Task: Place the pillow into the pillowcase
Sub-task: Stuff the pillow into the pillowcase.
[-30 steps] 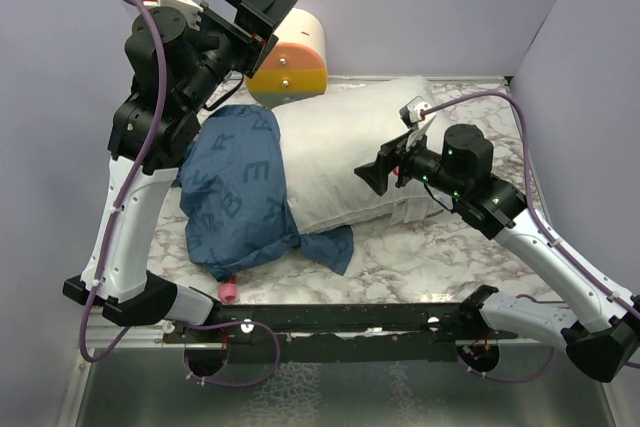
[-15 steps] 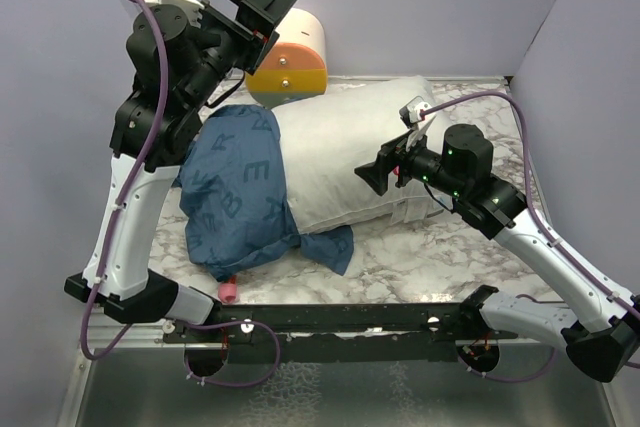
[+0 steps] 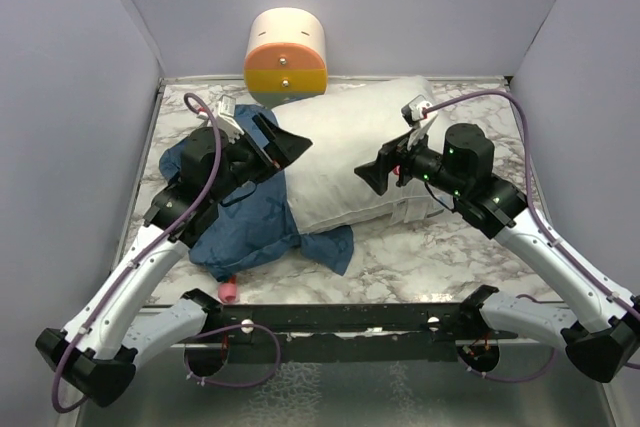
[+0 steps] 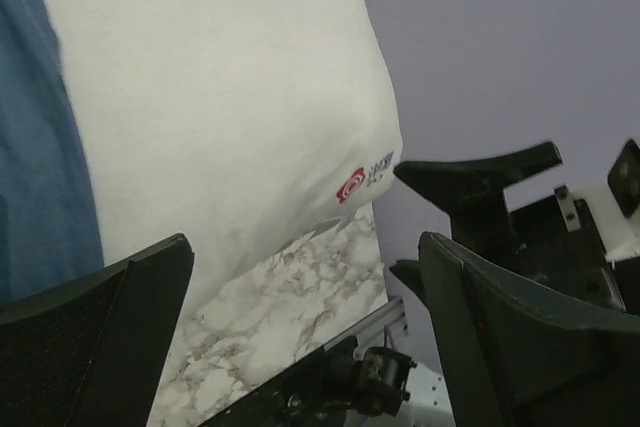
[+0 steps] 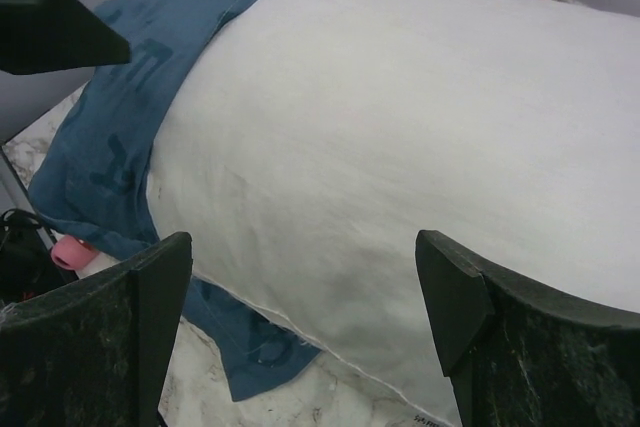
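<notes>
The white pillow (image 3: pixel 350 152) lies across the marble table (image 3: pixel 420 247). Its left end is covered by the blue lettered pillowcase (image 3: pixel 245 222), which bunches toward the near left. My left gripper (image 3: pixel 290 137) hangs open, high over the line where the pillowcase meets the pillow. In the left wrist view the pillow (image 4: pixel 220 97) and the blue pillowcase (image 4: pixel 40 167) fill the upper left, with nothing between the left gripper's (image 4: pixel 300 277) fingers. My right gripper (image 3: pixel 368 175) stands open over the pillow's near right part. In the right wrist view the pillow (image 5: pixel 400 127) and pillowcase (image 5: pixel 120 127) lie ahead of the right gripper (image 5: pixel 300 257).
A cream-and-orange cylinder (image 3: pixel 288 52) stands against the back wall behind the pillow. A small pink object (image 3: pixel 229 290) lies at the pillowcase's near edge. Purple walls close in the table on three sides. The arms' base rail (image 3: pixel 340 319) runs along the near edge.
My left arm has swung down from high at the back left to above the pillowcase's edge on the pillow. The right arm has stayed where it was, jaws a little wider.
</notes>
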Available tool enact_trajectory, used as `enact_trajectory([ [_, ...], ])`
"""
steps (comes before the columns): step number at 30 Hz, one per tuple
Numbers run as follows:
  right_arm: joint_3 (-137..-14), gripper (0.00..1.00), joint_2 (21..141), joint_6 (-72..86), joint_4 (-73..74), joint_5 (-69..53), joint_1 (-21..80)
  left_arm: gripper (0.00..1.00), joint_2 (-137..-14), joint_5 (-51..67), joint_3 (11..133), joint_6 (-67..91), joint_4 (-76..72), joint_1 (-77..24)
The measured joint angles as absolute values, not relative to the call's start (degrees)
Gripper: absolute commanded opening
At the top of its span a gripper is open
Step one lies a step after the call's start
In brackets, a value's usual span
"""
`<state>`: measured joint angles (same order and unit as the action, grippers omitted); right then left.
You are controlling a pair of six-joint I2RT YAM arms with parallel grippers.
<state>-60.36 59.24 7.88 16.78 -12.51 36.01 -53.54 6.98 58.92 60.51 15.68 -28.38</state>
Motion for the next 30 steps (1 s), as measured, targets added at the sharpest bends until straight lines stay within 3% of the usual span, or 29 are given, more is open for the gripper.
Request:
enact_trajectory([
  [7,-60.1,0.93,59.8,9.2,17.1,-13.8,32.6,0.67,-55.3,0.2,71.3,50.2,36.1,-34.9],
  [15,-66.6,0.92,73.3,6.4,21.7,-19.9,31.8,0.65,-65.3,-8.7,73.6,44.3,48.6,-34.9],
  [18,-68.6,0.92,75.7,5.1,23.0,-21.1,31.8,0.56,-66.9,-10.3,71.2,43.2,49.2,-34.9],
  [20,-69.5,0.91,76.5,4.2,23.1,-21.7,31.8,0.41,-66.7,-10.8,70.1,42.7,49.3,-34.9],
  [22,-69.7,0.88,77.2,3.7,23.1,-22.0,31.8,0.21,-66.7,-10.8,69.1,42.2,48.8,-34.9],
  [23,-69.7,0.86,77.8,3.3,23.0,-22.0,31.8,0.16,-66.9,-10.7,68.7,41.9,48.8,-34.9],
  [27,-69.6,0.79,80.7,2.4,22.0,-22.0,31.8,0.11,-67.4,-10.9,68.7,40.9,49.5,-34.9],
  [30,-69.6,0.60,82.6,2.0,20.8,-22.2,31.8,0.01,-67.2,-11.2,69.5,40.2,51.2,-34.9],
])
